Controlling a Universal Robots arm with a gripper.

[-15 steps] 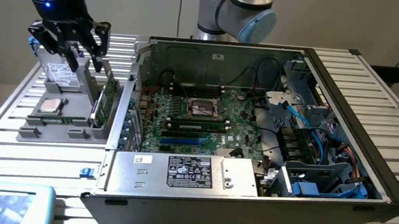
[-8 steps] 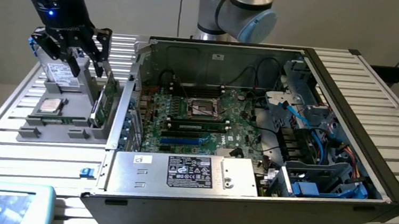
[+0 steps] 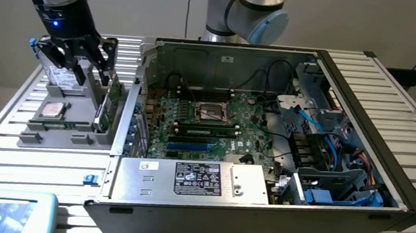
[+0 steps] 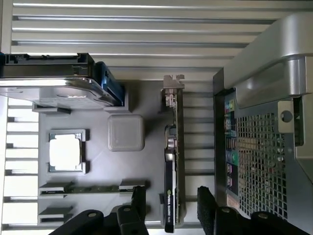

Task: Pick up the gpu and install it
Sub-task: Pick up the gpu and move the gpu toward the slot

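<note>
The gpu (image 3: pixel 108 104) stands on its long edge in a slot of the grey parts holder (image 3: pixel 57 138), just outside the computer case's wall. In the wrist view the gpu (image 4: pixel 171 156) is a thin strip, black on one face and green on the other, with a metal bracket at its far end. My gripper (image 3: pixel 93 73) hangs above the holder, a little higher than the card, and is open. Its two black fingers (image 4: pixel 139 201) stand on either side of the card's line, with my gripper (image 4: pixel 172 208) empty and apart from the card.
The holder also carries a silver hard drive (image 4: pixel 49 85) on edge, a processor (image 4: pixel 66 152), a memory stick (image 4: pixel 93 188) and a grey block (image 4: pixel 125 132). The open computer case (image 3: pixel 360 67) with its motherboard (image 3: pixel 200 121) lies to the exterior view's right. A slatted metal table (image 3: pixel 11 156) is underneath.
</note>
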